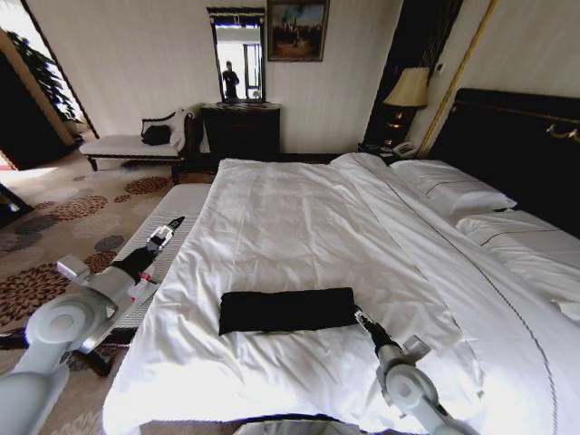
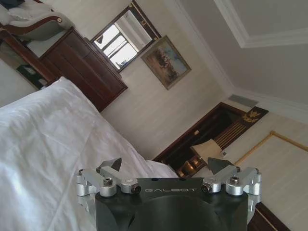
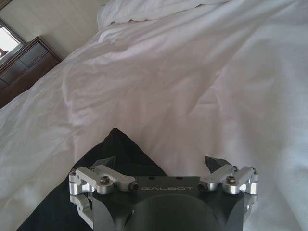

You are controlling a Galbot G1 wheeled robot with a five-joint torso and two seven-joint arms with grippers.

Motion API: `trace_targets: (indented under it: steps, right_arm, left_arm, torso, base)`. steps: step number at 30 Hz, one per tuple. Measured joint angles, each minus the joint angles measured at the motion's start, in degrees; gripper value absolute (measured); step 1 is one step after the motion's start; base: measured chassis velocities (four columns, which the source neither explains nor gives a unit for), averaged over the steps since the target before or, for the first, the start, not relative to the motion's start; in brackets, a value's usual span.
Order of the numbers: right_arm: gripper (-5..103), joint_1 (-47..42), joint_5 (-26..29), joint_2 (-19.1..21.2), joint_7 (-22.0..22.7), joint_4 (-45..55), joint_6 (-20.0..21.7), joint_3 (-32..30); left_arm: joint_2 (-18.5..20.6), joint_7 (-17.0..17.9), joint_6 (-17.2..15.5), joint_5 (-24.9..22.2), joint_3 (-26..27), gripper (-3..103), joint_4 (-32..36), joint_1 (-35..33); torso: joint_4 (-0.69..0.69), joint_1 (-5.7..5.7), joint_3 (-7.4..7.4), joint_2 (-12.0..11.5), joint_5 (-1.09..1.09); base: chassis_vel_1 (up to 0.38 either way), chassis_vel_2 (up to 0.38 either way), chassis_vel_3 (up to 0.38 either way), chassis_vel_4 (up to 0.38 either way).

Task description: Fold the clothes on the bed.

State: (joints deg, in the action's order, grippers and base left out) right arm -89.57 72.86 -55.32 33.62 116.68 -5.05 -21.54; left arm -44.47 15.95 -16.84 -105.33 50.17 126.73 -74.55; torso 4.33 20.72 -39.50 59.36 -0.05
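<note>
The shirt [image 1: 286, 310] lies near the foot edge of the bed [image 1: 299, 217], roughly midway across it, already reduced to a neat dark rectangle with its long side running along that edge. No lettering is visible, so I take it the printed face is folded inward and the job is close to done.

The right gripper [image 1: 360, 315] sits low at the shirt's right end, and from its wrist camera the fingers [image 3: 216, 166] stand apart with nothing between them. A corner of black cloth [image 3: 118, 144] pokes out just ahead of it; whether a fingertip actually touches the fabric is hard to judge from here. That low, close position suits a last tuck or a smoothing of the end.

The left gripper [image 1: 172, 227] is held up off the left edge of the bed, over the bench [image 1: 168, 222], well apart from the shirt. Its fingers [image 2: 111, 166] are also spread and empty, which looks like an arm kept clear of the work.

The duvet is white and lightly creased, with pillows [image 1: 449, 186] against the dark headboard [image 1: 507, 136]. Beyond stand a dresser [image 1: 240, 131], mirror [image 1: 237, 59], painting [image 1: 296, 29], lamp [image 1: 408, 89] and a chaise [image 1: 136, 140] on patterned carpet.
</note>
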Motion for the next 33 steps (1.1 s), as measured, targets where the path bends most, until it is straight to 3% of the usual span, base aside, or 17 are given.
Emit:
trace_targets:
  steps: [9,23,26,31,33]
  right_arm:
    - [100,2.8,3.9,-1.9,-0.4,-0.2,0.1,0.2]
    - [103,7.9,7.7,-2.9,-3.1,-5.5,0.1,3.2]
    - [100,8.6,7.9,-2.8,-3.5,-5.9,0.1,4.3]
    - [76,9.5,7.9,-2.7,-3.7,-7.2,0.0,5.8]
    - [76,9.6,7.8,-2.7,-3.7,-7.3,0.0,5.9]
  left_arm:
    - [0.3,2.5,-1.0,-0.6,-3.7,100,5.4,6.0]
    - [-1.0,3.3,-2.1,2.4,-8.7,100,5.3,9.4]
    - [-1.0,3.4,-2.2,2.5,-8.8,100,5.3,9.8]
    - [-1.2,3.5,-2.2,2.4,-8.9,100,5.9,10.2]
    - [-1.3,3.5,-2.2,2.4,-8.9,100,5.9,10.1]
  torso:
    - [-0.01,0.00,0.00,0.0,0.02]
    - [0.00,0.00,0.00,0.0,0.01]
    - [0.00,0.00,0.00,0.0,0.01]
    - [0.00,0.00,0.00,0.0,0.02]
    - [0.00,0.00,0.00,0.0,0.02]
  base:
    - [0.000,0.000,0.000,0.000]
    - [0.000,0.000,0.000,0.000]
    - [0.000,0.000,0.000,0.000]
    - [0.000,0.000,0.000,0.000]
    - [0.000,0.000,0.000,0.000]
